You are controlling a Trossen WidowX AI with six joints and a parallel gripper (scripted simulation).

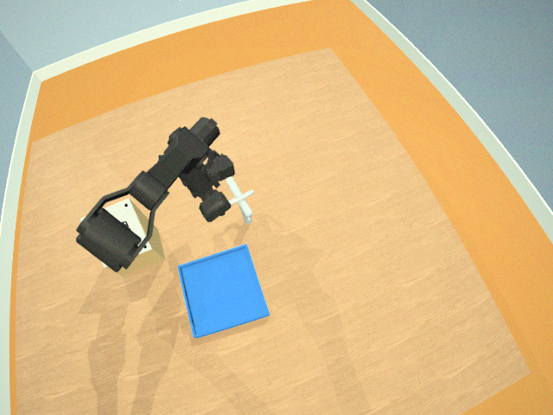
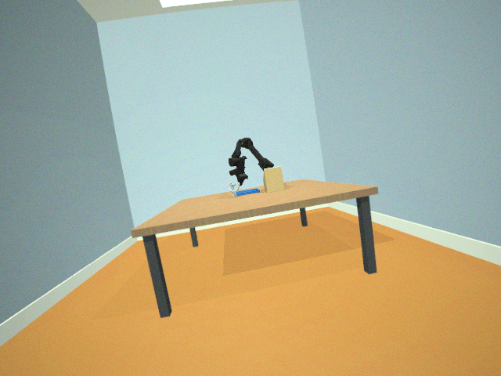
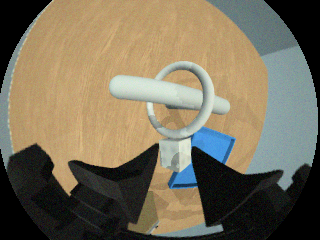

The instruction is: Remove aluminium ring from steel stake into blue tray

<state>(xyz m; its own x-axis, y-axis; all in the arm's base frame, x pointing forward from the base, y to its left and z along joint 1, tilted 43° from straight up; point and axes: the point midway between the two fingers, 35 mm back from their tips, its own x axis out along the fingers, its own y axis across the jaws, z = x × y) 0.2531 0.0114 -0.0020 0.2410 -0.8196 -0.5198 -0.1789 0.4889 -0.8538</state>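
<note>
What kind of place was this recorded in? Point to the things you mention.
Probably a bare robot test room: a small black arm (image 1: 178, 156) (image 2: 255, 154) is mounted on a block (image 1: 155, 250) (image 2: 273, 178) on a wood-topped table (image 1: 379, 223) (image 2: 258, 206), beside a shallow blue tray (image 1: 223, 290) (image 2: 247, 192) (image 3: 217, 145), with plain blue-grey walls around.

No text, label, brand, number or sign can be read anywhere.
</note>
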